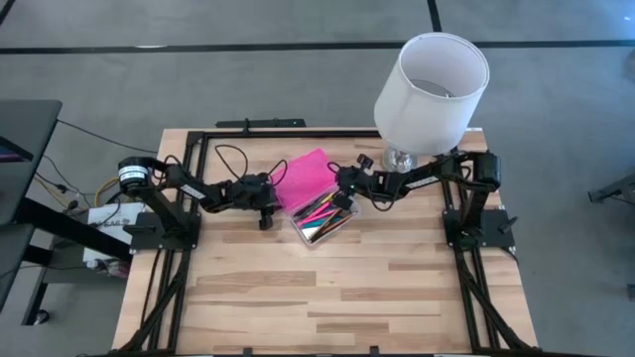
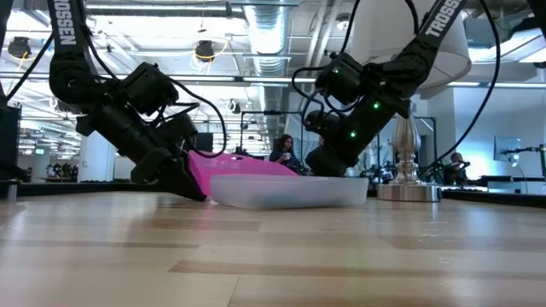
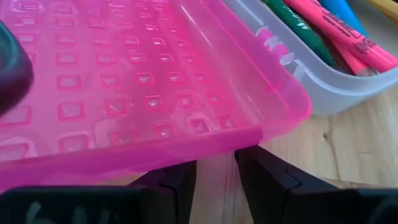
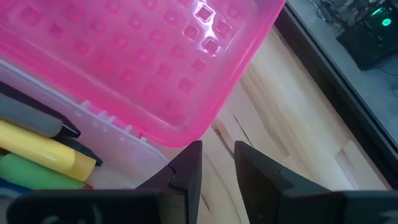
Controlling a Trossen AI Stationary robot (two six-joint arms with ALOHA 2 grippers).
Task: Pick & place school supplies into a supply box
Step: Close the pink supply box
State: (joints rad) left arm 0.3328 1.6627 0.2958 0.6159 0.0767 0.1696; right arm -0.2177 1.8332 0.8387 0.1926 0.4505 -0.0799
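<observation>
1. Supply box [image 1: 322, 222]: small rectangular case near the far middle of the wooden table [image 1: 327, 297], clear frosted plastic base, rounded corners, thin moulded rim.
2. Pink lid [image 1: 304, 177]: bright translucent pink, embossed with a grid of small raised squares, swung open and lying tilted off the base's far-left side (hinged edge meeting the base along a row of small clear tabs).
3. School supplies [image 1: 319, 215]: slim pens and markers lying lengthwise inside the base; pink, green, black and yellow barrels visible from above, smooth and cylindrical.
4. Seen up close from the right wrist: a yellow marker [image 4: 43, 150], a green one [image 4: 31, 173] and a grey one beside them, pressed against the clear wall.
5. Left gripper [image 1: 266, 203]: low at the lid's left edge, fingers [image 3: 177, 180] parted by a narrow gap just under the lid's rim; nothing seen clamped between them.
6. Right gripper [image 1: 340, 190]: at the box's far right corner, fingers [image 4: 186, 165] likewise slightly apart beside the lid's corner, gripping nothing visible.
7. White lamp [image 1: 433, 81]: cylindrical fabric shade on a shiny metal base, far right of the table.
</observation>
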